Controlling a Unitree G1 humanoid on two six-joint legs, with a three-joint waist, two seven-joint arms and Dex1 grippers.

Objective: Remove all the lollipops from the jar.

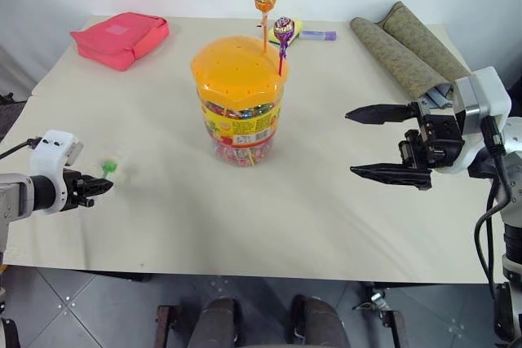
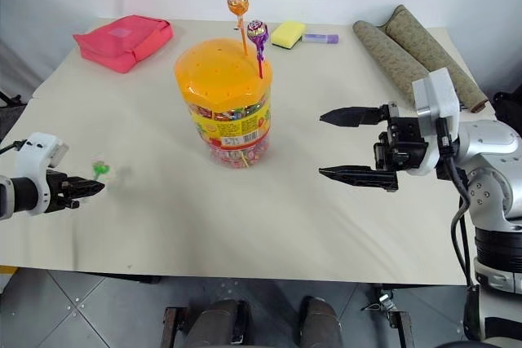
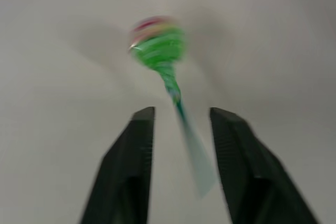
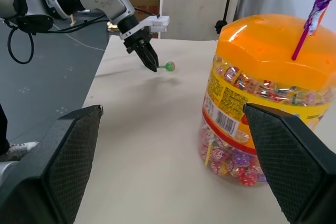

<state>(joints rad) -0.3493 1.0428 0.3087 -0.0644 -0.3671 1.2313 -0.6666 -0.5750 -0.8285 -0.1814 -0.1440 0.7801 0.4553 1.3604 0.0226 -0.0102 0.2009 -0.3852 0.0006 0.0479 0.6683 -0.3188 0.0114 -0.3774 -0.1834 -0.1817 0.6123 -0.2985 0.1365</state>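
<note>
Left wrist view, left tool [image 3: 178,124] parted, green lollipop [image 3: 157,45] released between fingers, right tool [image 1: 371,143] wide, empty.

White-cased wrists, grey arms, black cables, and ribbed black fingers [image 3: 126,171].

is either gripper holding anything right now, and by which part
Nothing is held. The left gripper has its fingers apart around the stick of the green lollipop without pinching it. The right gripper stands wide open beside the jar.
</note>
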